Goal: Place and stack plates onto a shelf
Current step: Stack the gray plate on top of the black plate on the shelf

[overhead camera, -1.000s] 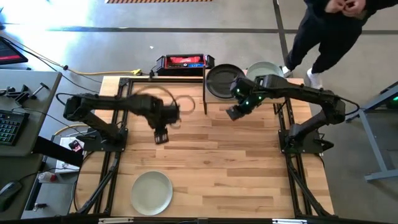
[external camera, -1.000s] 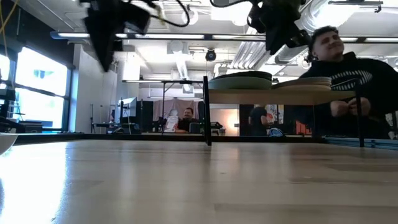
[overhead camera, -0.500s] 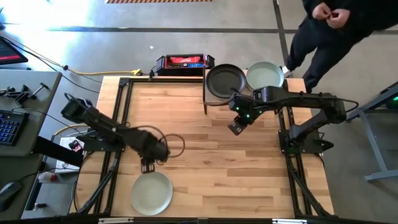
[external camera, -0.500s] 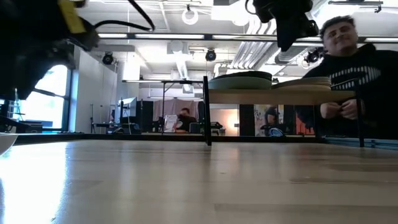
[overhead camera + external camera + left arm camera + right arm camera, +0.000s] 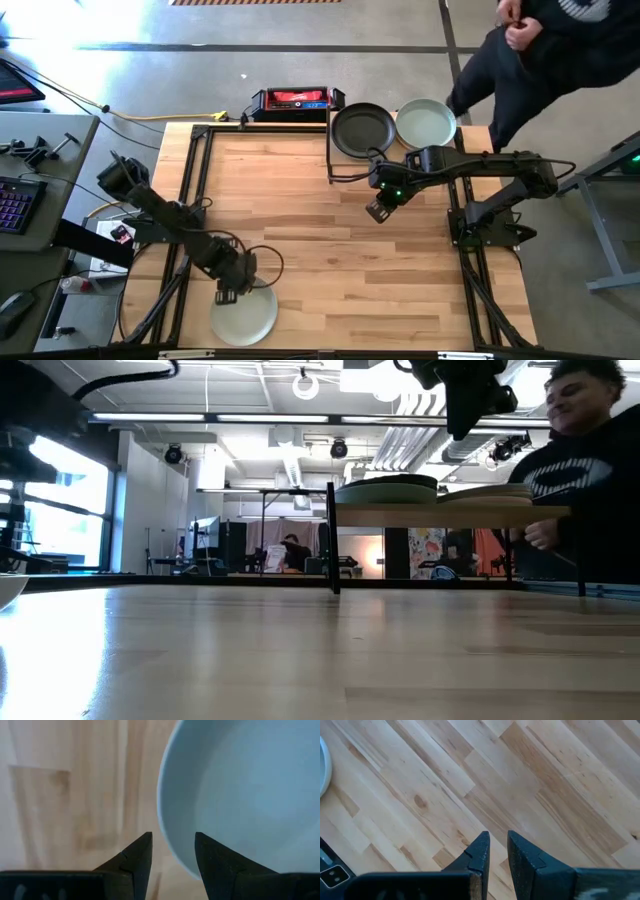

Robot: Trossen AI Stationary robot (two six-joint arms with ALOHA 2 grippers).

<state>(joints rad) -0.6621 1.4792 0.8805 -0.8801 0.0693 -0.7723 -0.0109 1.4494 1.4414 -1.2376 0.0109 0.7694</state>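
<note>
Left gripper (image 5: 226,296) spread, poised at the rim of the pale plate (image 5: 244,311) near the table's (image 5: 320,250) front edge. Risk: fingers straddle only the lip, so the plate may tip or skid. Right gripper (image 5: 377,211) nearly closed, empty, before the shelf (image 5: 450,515).

We see pale green plate (image 5: 250,795) smooth, matt; tabletop (image 5: 530,785) light wood planks, satin grain; at twelve o'clock, dark plate (image 5: 360,128) matt on shelf (image 5: 450,514) of light wood.
</note>
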